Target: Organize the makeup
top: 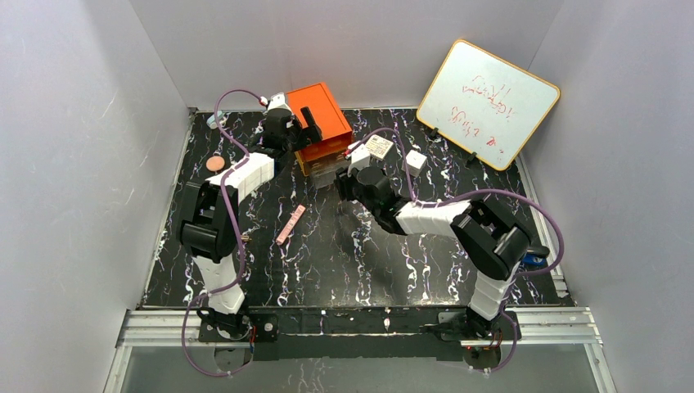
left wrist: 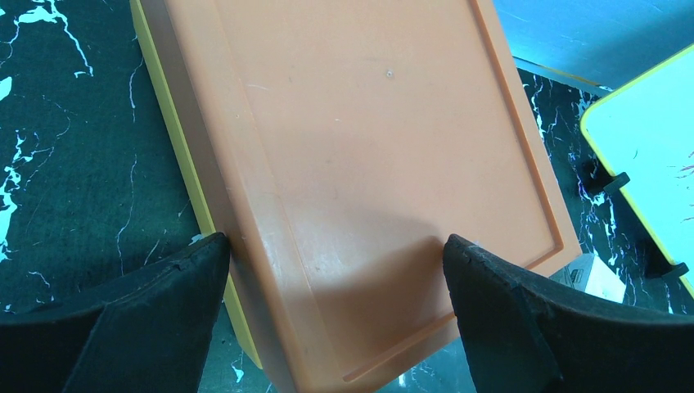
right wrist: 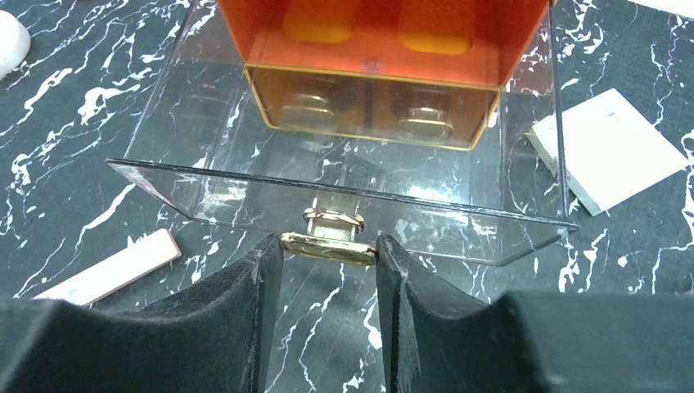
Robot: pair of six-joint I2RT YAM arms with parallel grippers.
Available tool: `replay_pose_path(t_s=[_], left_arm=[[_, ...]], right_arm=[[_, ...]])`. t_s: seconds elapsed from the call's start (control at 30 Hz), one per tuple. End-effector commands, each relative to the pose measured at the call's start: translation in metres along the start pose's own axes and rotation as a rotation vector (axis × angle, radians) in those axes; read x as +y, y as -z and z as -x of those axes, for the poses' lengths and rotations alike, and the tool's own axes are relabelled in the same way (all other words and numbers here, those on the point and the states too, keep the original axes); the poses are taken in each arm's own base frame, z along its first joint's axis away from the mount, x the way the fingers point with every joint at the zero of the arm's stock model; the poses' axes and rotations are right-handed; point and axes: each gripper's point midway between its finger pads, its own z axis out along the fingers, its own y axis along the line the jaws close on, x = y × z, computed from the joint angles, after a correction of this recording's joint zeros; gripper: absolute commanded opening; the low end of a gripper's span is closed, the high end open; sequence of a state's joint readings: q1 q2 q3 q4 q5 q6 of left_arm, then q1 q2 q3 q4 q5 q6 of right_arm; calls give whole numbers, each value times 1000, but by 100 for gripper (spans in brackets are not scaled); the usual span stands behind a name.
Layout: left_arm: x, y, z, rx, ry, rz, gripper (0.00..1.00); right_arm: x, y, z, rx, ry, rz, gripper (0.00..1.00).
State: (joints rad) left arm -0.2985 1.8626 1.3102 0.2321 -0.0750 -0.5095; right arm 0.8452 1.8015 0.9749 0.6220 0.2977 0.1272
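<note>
While the right hand [right wrist: 329, 255] is clenched on the gold handle [right wrist: 326, 244] of the clear drawer [right wrist: 344, 196], that drawer stands drawn out from under the orange box [left wrist: 352, 123], empty as far as can be seen; likely opened to take the makeup. Left hand [left wrist: 335, 252] spread wide, released, holding nothing. Its fingers sit over the box lid, one at the left edge, one over the top. Judged a brace, so the box does not slide when the drawer moves; contact with the lid cannot be told. Pale-pink stick [top: 290, 223] lies loose on the desk [top: 360, 262], centre of the top view, just lower left of the drawer front. Peach disc [top: 215, 164] rests at left of frame, beside the left arm, well apart from the box. Neither is stowed yet; sorting looks barely begun.
</note>
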Motion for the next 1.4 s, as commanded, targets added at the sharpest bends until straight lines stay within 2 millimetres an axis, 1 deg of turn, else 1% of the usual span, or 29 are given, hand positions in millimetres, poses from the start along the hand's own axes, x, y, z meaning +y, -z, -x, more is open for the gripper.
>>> replay_pose_path(t_s=[0.0, 0.17, 0.27, 0.3, 0.4, 0.43, 0.5, 0.53, 0.67, 0.7, 0.77, 0.8, 0.83, 0.87, 0.9, 0.97, 1.0, 1.03, 1.07, 1.13, 1.2, 1.23, 1.3, 1.37], left_arm=[[14, -4, -48, 149, -46, 44, 99], [14, -5, -50, 155, -44, 43, 99], [15, -4, -49, 156, -49, 47, 98], [16, -4, -50, 158, -51, 51, 98], [16, -5, -50, 159, -53, 51, 98], [16, -5, -51, 161, -53, 51, 98], [16, -6, -52, 164, -51, 49, 98], [15, -6, -52, 165, -50, 46, 98], [15, -7, -54, 168, -45, 42, 98], [14, -7, -55, 171, -45, 39, 98], [14, -8, -55, 172, -43, 37, 98], [14, -8, -55, 172, -42, 36, 98], [14, -7, -55, 172, -43, 36, 98], [14, -7, -56, 175, -44, 36, 98], [14, -6, -55, 174, -44, 35, 98], [14, -5, -56, 175, -45, 33, 98], [14, -5, -56, 176, -44, 33, 99], [13, -5, -55, 174, -42, 30, 98], [13, -4, -56, 177, -41, 28, 98], [12, -3, -55, 176, -40, 25, 98], [12, 0, -54, 175, -42, 26, 98], [12, 1, -53, 174, -44, 27, 98], [13, 3, -52, 172, -50, 31, 98], [15, 4, -52, 173, -58, 39, 98]], right_arm=[[-6, 17, -9, 36, 4, -43, 6], [-2, 20, -9, 52, 10, -26, 18], [0, 26, -9, 61, 12, -15, 20], [1, 29, -8, 62, 11, -10, 25], [2, 40, -5, 64, 8, -2, 51], [2, 45, -2, 61, 6, -3, 58], [-1, 55, 6, 45, -1, -6, 69], [-1, 61, 12, 32, -7, -7, 76], [-10, 88, 72, -118, -68, -42, 95], [-12, 93, 86, -149, -80, -52, 98], [-20, 101, 111, -200, -106, -98, 99], [-29, 102, 123, -223, -129, -157, 99], [-42, 103, 130, -228, -156, -235, 99], [-61, 101, 134, -222, -192, -345, 99], [-80, 97, 150, -220, -243, -430, 99], [-123, 82, 135, -91, -326, -556, 99], [-144, 75, 118, -8, -362, -607, 99], [-164, 65, 106, 50, -407, -636, 99], [-181, 54, 96, 102, -456, -647, 99], [-215, 38, 70, 227, -574, -678, 99], [-239, 21, 49, 306, -662, -682, 99], [-248, 11, 35, 350, -709, -683, 99], [-259, -2, 18, 415, -782, -661, 99], [-265, -11, 5, 448, -816, -653, 99]])
